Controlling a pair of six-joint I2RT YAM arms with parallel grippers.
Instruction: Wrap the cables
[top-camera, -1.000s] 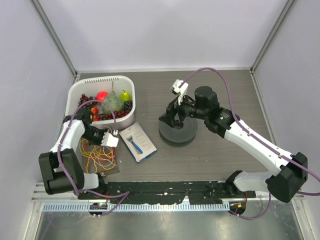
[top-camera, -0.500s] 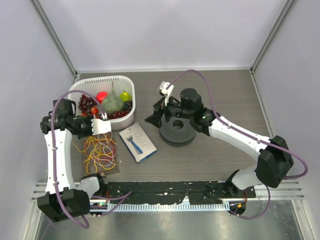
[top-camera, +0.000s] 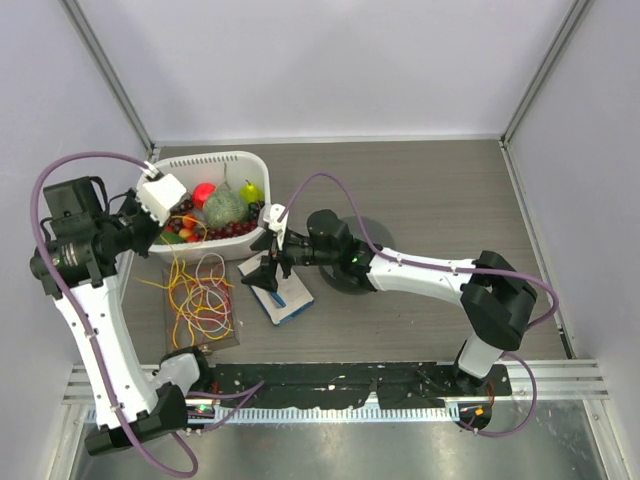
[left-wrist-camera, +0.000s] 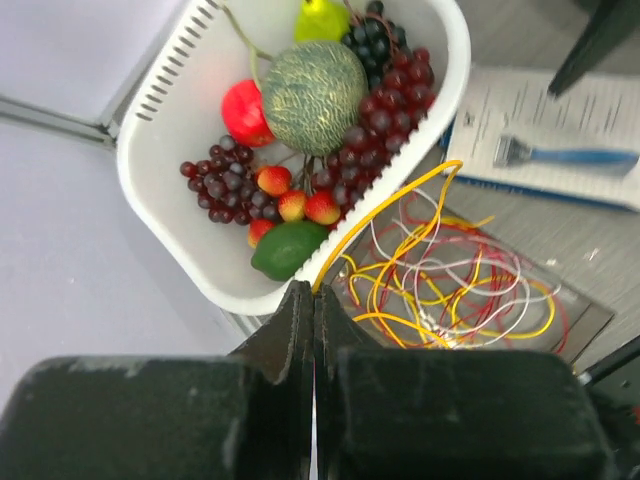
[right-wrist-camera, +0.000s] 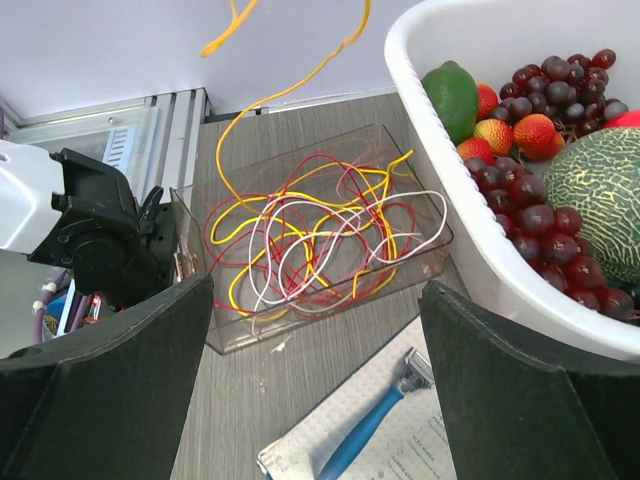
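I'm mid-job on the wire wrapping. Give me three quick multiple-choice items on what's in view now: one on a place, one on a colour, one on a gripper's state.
1. Where does the tangle of wires lie?
A. in a drawer
B. in the clear tray
C. on a shelf

2. What colour is the wire in the left gripper?
A. blue
B. green
C. yellow-orange

3. How is the right gripper?
A. open, empty
B. shut on that wire
C. shut, empty

Answers:
1 B: the loops sit inside the tray's clear walls.
2 C: a yellow-orange strand leads from the tray into the shut fingers.
3 A: its fingers stand wide apart with nothing between them.
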